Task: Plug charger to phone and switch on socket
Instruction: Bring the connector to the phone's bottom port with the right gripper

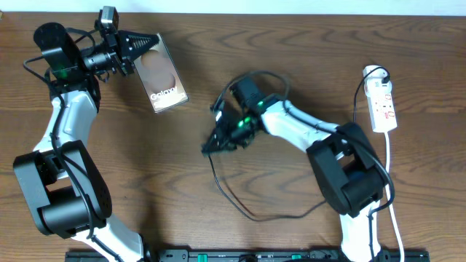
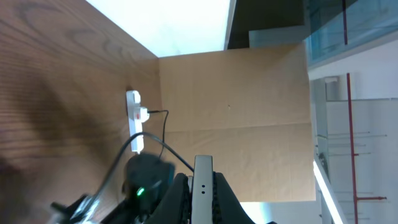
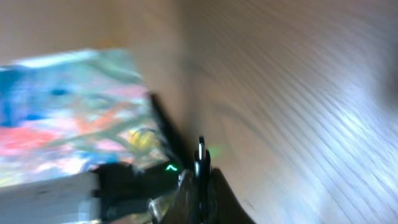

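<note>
The phone [image 1: 164, 73], glossy with "Galaxy" lettering, is at the back left. My left gripper [image 1: 148, 44] is shut on its far end. In the left wrist view its pale edge [image 2: 203, 184] sits clamped between my fingers [image 2: 203, 200]. My right gripper [image 1: 212, 145] is at the table's middle, right of the phone and apart from it, shut on the charger's plug end [image 3: 200, 157]. The thin black charger cable [image 1: 218, 182] curves back toward the front. The white socket strip [image 1: 383, 102] lies at the far right. The right wrist view is blurred; the phone [image 3: 74, 112] shows at its left.
The socket's white cord [image 1: 389, 175] runs down the right side toward the front edge. The socket also shows far off in the left wrist view [image 2: 134, 115], with the right arm [image 2: 148, 177] in front of it. A brown board [image 2: 249, 124] stands past the table's right end.
</note>
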You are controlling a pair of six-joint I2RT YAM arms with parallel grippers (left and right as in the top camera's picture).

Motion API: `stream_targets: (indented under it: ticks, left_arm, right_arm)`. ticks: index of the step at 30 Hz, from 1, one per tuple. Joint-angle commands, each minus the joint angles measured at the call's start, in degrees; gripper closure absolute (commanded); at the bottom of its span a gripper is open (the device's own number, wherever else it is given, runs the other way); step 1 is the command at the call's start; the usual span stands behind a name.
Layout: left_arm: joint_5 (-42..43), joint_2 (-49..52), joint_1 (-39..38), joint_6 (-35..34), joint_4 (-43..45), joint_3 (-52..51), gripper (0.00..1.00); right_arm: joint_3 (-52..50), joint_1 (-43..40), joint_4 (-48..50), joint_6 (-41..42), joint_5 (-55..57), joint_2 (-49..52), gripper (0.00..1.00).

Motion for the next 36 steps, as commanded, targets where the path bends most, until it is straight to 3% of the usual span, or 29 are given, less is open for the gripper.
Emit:
stream_targets:
  ticks: [1,7,23,36]
  left_arm:
    - [0.52,-1.6,0.02,-0.02,0.28,1.31,0.93]
    - [-0.85,-1.6,0.02,3.23,0.28,1.31,0.93]
    - [-7.69,-1.6,0.02,9.79,0.42,1.31,0.93]
    - [-11.54,-1.6,0.02,9.79,0.24,1.22,0.93]
  right_arm:
    - [0.04,-2.78,8.2,-3.26,-21.31,0.02,0.99]
    - [0.04,-2.84,22.25,-2.27,-27.12,0.02,0.99]
    - [0.04,-1.73,29.51,-0.96,-27.3,0.02,0.99]
    - [0.04,-1.84,53.13,14.73,-23.26,0.02,0.99]
